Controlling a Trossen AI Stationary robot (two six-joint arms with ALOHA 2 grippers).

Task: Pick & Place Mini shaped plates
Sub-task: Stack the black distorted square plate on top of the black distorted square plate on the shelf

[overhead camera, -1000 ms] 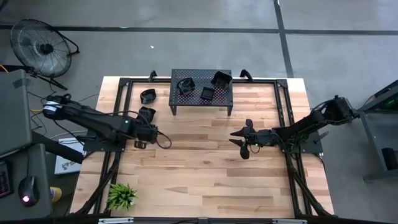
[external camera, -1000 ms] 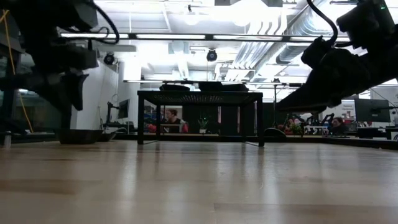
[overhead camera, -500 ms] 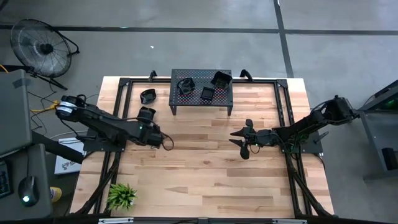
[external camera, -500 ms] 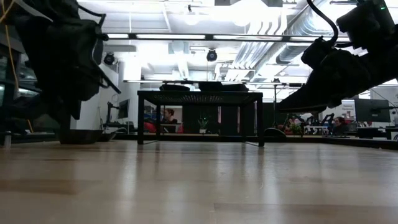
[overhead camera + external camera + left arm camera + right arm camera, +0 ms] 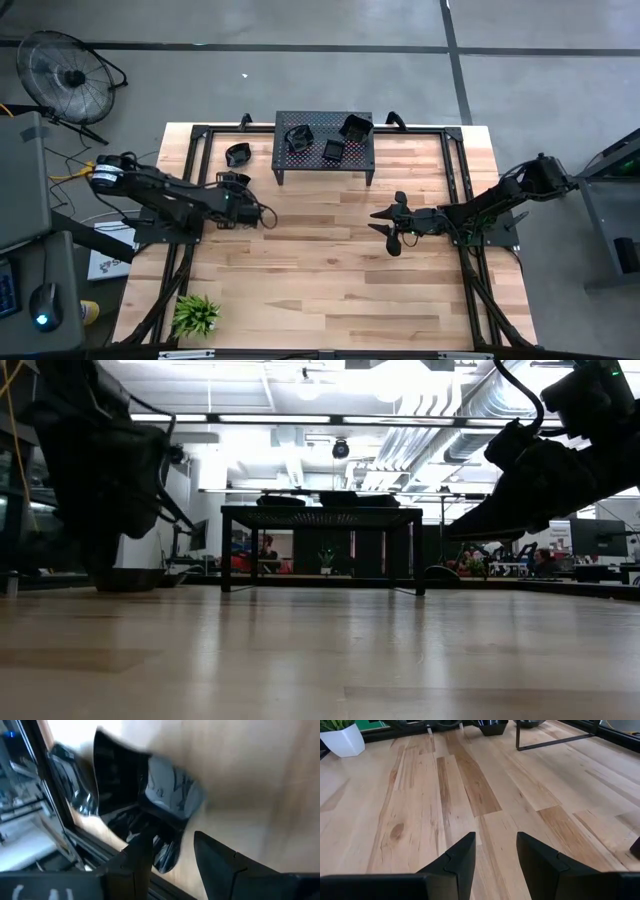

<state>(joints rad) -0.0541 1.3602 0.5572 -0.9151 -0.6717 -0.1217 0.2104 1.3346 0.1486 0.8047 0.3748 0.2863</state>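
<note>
Hovering at the table's [image 5: 320, 260] left edge, your left claw [image 5: 232, 181] has its fingers apart around a glossy black plate [image 5: 165, 785]; you cannot tell whether it is clamped. Another plate [image 5: 238, 154] lies beside the stand [image 5: 322, 150], which carries three more. Your right claw [image 5: 388, 222] waits mid-table, fingers apart, empty

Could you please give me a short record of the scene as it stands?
Left gripper: jaws open, at a plate on the table's left side
Right gripper: jaws open, empty, hovering right of centre
Stand: three plates on top
Loose plate: left of the stand
Plant: near-left corner
</note>
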